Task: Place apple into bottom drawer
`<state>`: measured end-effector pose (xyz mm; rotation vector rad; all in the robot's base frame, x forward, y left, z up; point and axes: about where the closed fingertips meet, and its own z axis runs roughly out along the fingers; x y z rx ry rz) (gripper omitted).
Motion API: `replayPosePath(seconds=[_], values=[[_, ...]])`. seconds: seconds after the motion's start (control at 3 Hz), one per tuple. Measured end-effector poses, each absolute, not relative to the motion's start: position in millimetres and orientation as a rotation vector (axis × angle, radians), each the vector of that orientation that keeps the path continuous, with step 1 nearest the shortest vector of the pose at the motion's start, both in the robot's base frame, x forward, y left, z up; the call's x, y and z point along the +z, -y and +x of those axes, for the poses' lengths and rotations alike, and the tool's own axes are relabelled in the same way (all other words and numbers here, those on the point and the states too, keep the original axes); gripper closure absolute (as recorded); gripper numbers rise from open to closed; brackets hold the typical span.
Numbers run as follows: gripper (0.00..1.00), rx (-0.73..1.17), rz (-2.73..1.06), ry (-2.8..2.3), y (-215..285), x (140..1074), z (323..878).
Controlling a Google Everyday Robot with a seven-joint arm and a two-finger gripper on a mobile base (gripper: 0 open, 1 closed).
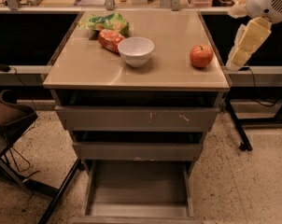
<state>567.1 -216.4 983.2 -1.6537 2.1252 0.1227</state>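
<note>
Red-orange and round, the apple (201, 56) sits on the tan cabinet top (85, 64), near its right edge and towards the front, stem up, standing clear of the other things there. On my screen the gripper (239, 55) is off the right side of the cabinet, hanging pale and cream-coloured below the white wrist housing (271, 1). Its tip is well above the cabinet top and just beyond the right edge. It is to the apple's right and apart from it, and I cannot tell whether it is spread or pressed together. The bottom drawer (138, 188) is pulled out well past the two above it, its flat grey floor in plain view. The upper drawer (136, 118) and the middle drawer (137, 150) stick out only a little, both with scuffed fronts. A white bowl (136, 51) stands upright near the middle of the top, left of the apple and well apart from it. An orange-red snack packet (109, 39) lies just behind the bowl's left side, and a green packet (106, 21) lies beyond that, near the back left corner
</note>
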Motion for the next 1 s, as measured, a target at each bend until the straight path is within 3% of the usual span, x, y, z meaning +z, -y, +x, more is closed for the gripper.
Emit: replayPosePath(seconds=[0.67, 1.0], values=[[0.00, 0.491, -1.508, -2.051, 207.6, 933.4, 649.8], [0.00, 0.475, -1.338, -1.892, 207.3, 967.8, 692.4]])
